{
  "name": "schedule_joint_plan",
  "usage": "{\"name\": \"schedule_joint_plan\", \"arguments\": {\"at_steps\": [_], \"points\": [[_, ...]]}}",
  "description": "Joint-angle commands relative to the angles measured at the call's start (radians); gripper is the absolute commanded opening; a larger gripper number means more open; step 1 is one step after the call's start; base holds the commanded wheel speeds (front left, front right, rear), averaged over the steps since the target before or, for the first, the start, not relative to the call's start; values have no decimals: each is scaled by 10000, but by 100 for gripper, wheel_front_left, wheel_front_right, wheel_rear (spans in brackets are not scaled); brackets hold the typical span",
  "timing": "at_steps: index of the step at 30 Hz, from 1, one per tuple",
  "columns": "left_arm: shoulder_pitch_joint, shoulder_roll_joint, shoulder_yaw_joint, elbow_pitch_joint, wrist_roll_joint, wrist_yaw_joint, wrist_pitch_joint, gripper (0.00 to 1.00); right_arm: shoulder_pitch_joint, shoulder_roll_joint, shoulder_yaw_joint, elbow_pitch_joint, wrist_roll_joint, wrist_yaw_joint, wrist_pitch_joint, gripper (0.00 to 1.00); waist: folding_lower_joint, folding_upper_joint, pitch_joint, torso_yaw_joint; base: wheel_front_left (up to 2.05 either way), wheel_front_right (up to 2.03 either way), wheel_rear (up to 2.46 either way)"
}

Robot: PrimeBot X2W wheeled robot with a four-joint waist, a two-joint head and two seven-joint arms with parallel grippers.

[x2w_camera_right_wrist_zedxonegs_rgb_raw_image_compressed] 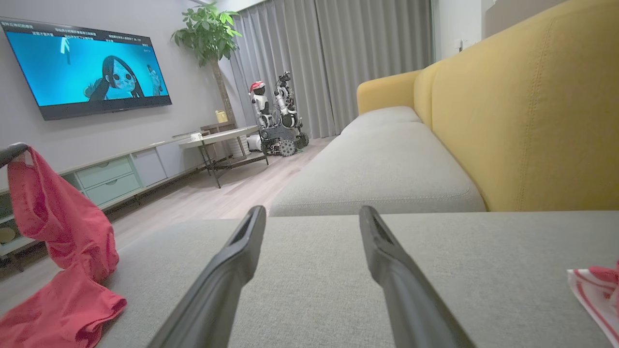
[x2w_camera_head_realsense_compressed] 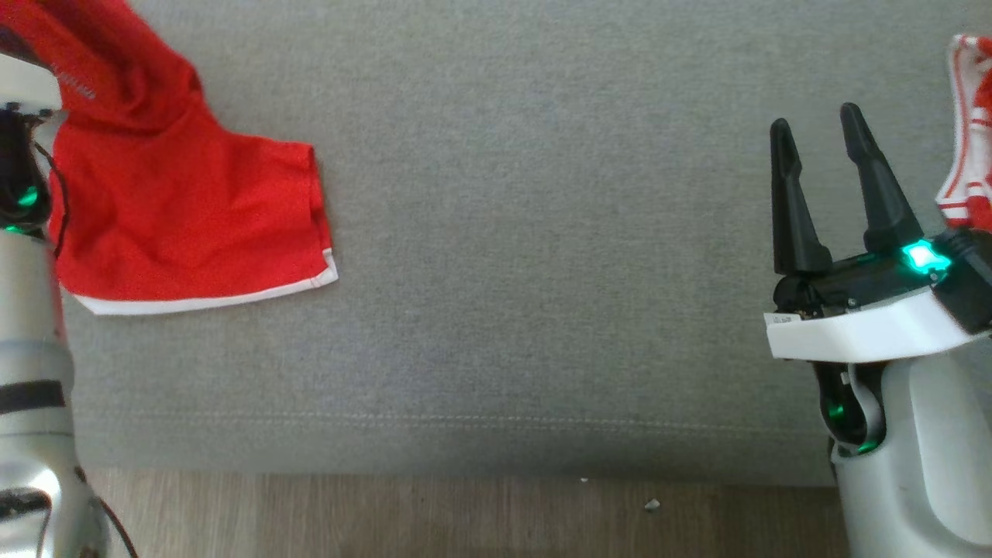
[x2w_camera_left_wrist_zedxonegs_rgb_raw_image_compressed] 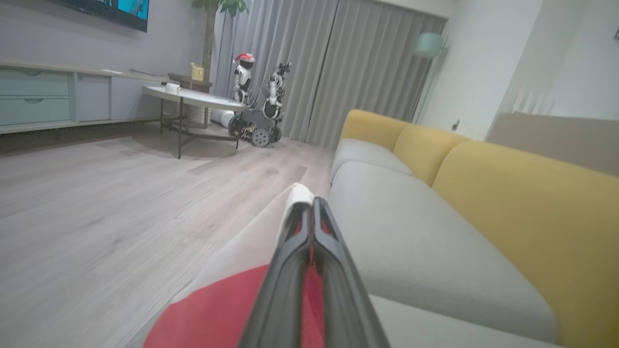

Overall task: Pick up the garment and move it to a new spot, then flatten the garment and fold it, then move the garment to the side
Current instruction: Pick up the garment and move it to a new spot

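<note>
Gripping a fold of the red garment (x2w_camera_left_wrist_zedxonegs_rgb_raw_image_compressed: pixel 217 309), the left gripper (x2w_camera_left_wrist_zedxonegs_rgb_raw_image_compressed: pixel 312 203) is seen clenched, its two dark fingers pressed together with red cloth between them, raised above the grey seat cushion (x2w_camera_head_realsense_compressed: pixel 542 232). The garment's upper part is held up off the cushion at its left end, while the white-hemmed lower part is left lying crumpled on the cushion's surface. In the right wrist view the garment (x2w_camera_right_wrist_zedxonegs_rgb_raw_image_compressed: pixel 63 227) is shown hanging from a dark fingertip, with its lower folds resting near the cushion's front edge.

The right gripper (x2w_camera_head_realsense_compressed: pixel 814 120) is held over the cushion's right end, its fingers spread apart and nothing grasped between them. Just beyond it, a red-and-white striped cloth (x2w_camera_head_realsense_compressed: pixel 969 132) is laid on the cushion's far right part.

A wooden floor (x2w_camera_head_realsense_compressed: pixel 465 511) is seen below the cushion's front seam. Behind the cushion a yellow backrest (x2w_camera_right_wrist_zedxonegs_rgb_raw_image_compressed: pixel 532 121) is set. Farther off from the cushion, a coffee table (x2w_camera_right_wrist_zedxonegs_rgb_raw_image_compressed: pixel 222 137), a wheeled robot in a red hat (x2w_camera_right_wrist_zedxonegs_rgb_raw_image_compressed: pixel 275 121), grey curtains (x2w_camera_right_wrist_zedxonegs_rgb_raw_image_compressed: pixel 338 58) and a wall television (x2w_camera_right_wrist_zedxonegs_rgb_raw_image_compressed: pixel 87 67) can be made out.
</note>
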Motion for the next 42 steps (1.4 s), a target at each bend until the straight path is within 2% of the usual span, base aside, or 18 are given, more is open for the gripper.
{"name": "schedule_joint_plan", "arguments": {"at_steps": [1, 8, 14, 21, 25, 30, 31, 34, 39, 40, 41, 42], "points": [[-26, 469, 287, -602, -137, -33, -67, 0, -88, 98, 155, -272, 130, 35, -101, 100, 0, 0, -193, -161, 0, 0, 0], [470, 84, 47, -2864, -756, -75, 746, 0, -165, 306, 113, -31, 214, 35, -312, 100, 0, 0, -722, -757, 0, 0, 0], [700, -127, -240, -4562, -835, 319, 1762, 0, -275, 496, 190, 117, 302, 35, -492, 100, 0, 0, -828, -1500, 0, 0, 0], [808, -739, -1049, -5454, -809, 501, 2473, 0, -488, 663, 207, 177, 393, 35, -708, 100, 0, 0, -602, -2437, 0, 0, 0], [703, -1129, -1674, -5549, -613, 508, 2633, 0, -622, 743, 223, 215, 473, 35, -809, 100, 0, 0, -478, -2873, 0, 0, 0], [279, -1733, -2772, -5234, -176, 571, 2604, 0, -881, 857, 455, 287, 612, 35, -949, 100, 0, 0, -173, -3728, 0, 0, 0], [67, -1918, -3143, -4889, -145, 643, 2524, 0, -1015, 894, 588, 330, 692, 35, -993, 100, 0, 0, -62, -4106, 0, 0, 0], [-365, -2069, -3676, -4217, -54, 783, 2298, 0, -1218, 931, 790, 349, 848, 35, -1042, 100, 0, 0, 155, -4674, 0, 0, 0], [-962, -2160, -4521, -2698, -227, 1015, 1949, 0, -1381, 952, 1083, 432, 1235, 35, -1083, 100, 0, 0, 426, -5413, 0, 0, 0], [-1059, -2164, -4712, -2382, -247, 1032, 1884, 89, -1404, 953, 1137, 434, 1320, 35, -1086, 100, 0, 0, 464, -5527, 0, 0, 0], [-1132, -2166, -4880, -2108, -390, 1049, 1791, 100, -1419, 954, 1157, 411, 1395, 35, -1088, 100, 0, 0, 487, -5611, 0, 0, 0], [-1196, -2168, -5080, -1837, -492, 1059, 1734, 100, -1419, 954, 1161, 381, 1454, 35, -1089, 100, 0, 0, 504, -5670, 0, 0, 0]]}}
